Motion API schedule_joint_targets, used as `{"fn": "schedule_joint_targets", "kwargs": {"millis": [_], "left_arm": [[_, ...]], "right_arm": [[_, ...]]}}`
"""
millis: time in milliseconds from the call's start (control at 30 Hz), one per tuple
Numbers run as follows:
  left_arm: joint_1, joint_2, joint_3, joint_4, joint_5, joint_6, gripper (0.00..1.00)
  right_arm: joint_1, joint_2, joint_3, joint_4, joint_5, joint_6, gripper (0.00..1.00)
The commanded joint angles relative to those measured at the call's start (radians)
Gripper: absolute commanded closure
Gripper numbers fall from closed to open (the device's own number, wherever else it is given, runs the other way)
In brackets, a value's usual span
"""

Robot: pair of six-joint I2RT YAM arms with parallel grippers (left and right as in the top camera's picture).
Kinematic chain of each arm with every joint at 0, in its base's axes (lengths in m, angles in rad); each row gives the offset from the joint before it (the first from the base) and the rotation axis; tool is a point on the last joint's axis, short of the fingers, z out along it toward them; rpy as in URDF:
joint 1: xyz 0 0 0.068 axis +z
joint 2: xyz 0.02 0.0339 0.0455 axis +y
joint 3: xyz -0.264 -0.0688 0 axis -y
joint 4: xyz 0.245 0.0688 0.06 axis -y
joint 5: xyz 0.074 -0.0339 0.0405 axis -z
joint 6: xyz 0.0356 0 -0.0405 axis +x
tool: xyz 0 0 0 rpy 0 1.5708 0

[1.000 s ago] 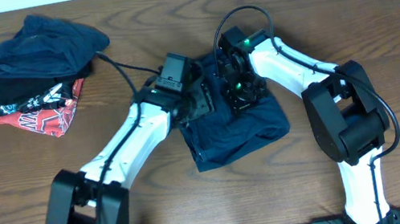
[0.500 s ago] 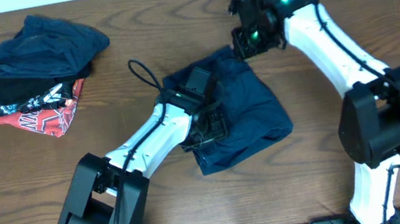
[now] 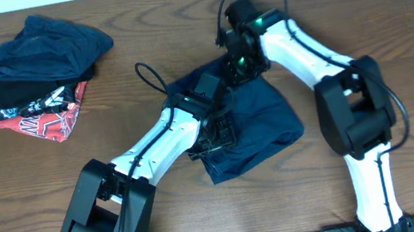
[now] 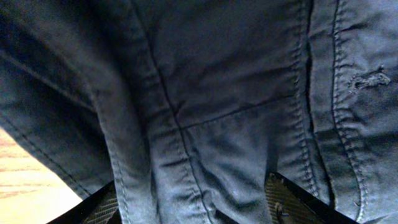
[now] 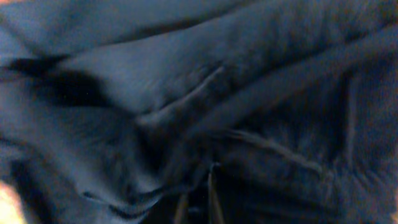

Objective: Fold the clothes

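Wood-grain table [image 3: 401, 16] under navy garment [image 3: 268, 118]; left gripper [image 3: 214, 130], right gripper [image 3: 238, 69] on it, left part open, right shut

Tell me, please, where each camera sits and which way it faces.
Overhead: fixed above the table, looking straight down; shows both arms, the navy garment and the pile of clothes.
Left wrist: on the left arm, facing down close onto the garment; its two fingers frame the bottom edge.
Right wrist: on the right arm, close against blurred navy cloth; its fingers hardly show.
Shared: all three see the navy garment.
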Motion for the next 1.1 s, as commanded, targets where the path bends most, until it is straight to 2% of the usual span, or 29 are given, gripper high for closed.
{"fn": "schedule_joint_targets", "kwargs": {"millis": [0,200,367,433,500,567,600,700,867,967,1067], "left_arm": [[-0.004,0.008,-0.003,-0.016,0.013,-0.013,0.3],[-0.004,0.008,-0.003,-0.047,0.015,-0.012,0.3],[0.016,0.003,0.002,-0.005,0.011,0.047,0.3],[0.035,-0.008,0.016,0.014,0.011,0.114,0.3],[0.054,-0.028,0.034,0.034,-0.004,0.186,0.29],[0.078,-0.057,0.055,0.066,-0.05,0.266,0.23],[0.088,-0.066,0.062,0.081,-0.071,0.291,0.21],[0.131,-0.091,0.085,0.155,-0.167,0.359,0.15],[0.208,-0.076,0.085,0.378,-0.186,0.5,0.11],[0.255,-0.044,0.085,0.459,-0.187,0.508,0.11],[0.287,0.005,0.085,0.474,-0.187,0.508,0.12]], "right_arm": [[0.021,0.063,0.001,0.01,0.019,-0.009,0.82],[-0.002,0.051,0.01,0.023,0.103,0.029,0.8],[-0.057,-0.098,0.024,-0.008,0.103,0.029,0.77],[-0.089,-0.185,0.024,-0.033,0.103,0.029,0.74],[-0.111,-0.255,0.024,-0.068,0.103,0.029,0.69],[-0.128,-0.307,0.024,-0.113,0.103,0.029,0.57],[-0.134,-0.324,0.023,-0.136,0.103,0.029,0.55],[-0.146,-0.355,0.023,-0.215,0.103,0.031,0.55],[-0.144,-0.355,0.006,-0.343,0.101,0.082,0.55],[-0.119,-0.355,-0.022,-0.412,0.099,0.081,0.56],[-0.088,-0.355,-0.076,-0.452,0.09,0.081,0.56]]}}
